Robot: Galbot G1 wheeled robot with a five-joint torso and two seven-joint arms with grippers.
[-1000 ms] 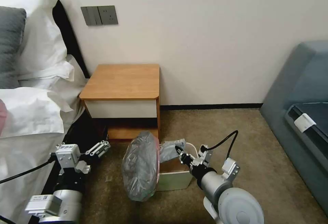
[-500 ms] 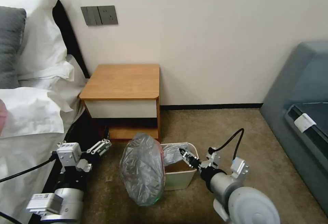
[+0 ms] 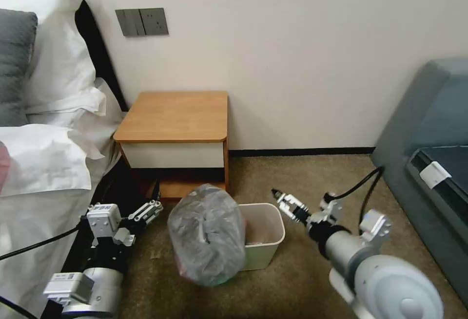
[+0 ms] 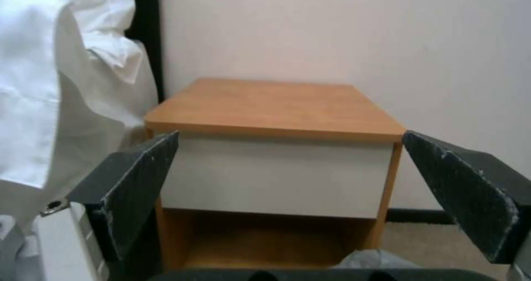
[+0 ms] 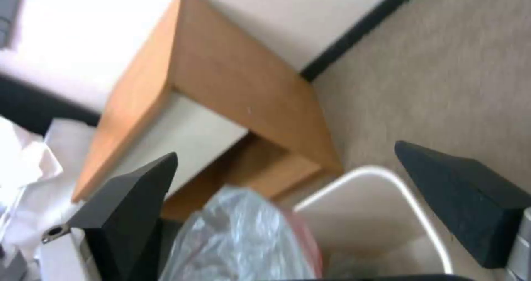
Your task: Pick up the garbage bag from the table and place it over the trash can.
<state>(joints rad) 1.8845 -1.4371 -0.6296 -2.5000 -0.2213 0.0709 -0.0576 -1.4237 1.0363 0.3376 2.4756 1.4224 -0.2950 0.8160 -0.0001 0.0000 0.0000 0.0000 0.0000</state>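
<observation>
your right gripper (image 3: 282, 199) is wide, empty, mid-frame; garbage bag (image 3: 207, 235) drapes the trash can (image 3: 265, 246) rim's left side; left gripper (image 3: 148, 210) wide, lower left.

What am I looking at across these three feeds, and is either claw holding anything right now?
A two-armed wheeled robot in a bedroom. The head view looks down at the carpet; the other two come from cameras on each wrist, peering between that arm's own dark fingers. The left gripper hangs open and empty by the bed. The right gripper is open too, empty, beside the trash can. The garbage bag is a puffed grey bundle covering the can's left part; the rest of the rim is bare. Behind stands the table, its wooden top bare. Nothing is held.
</observation>
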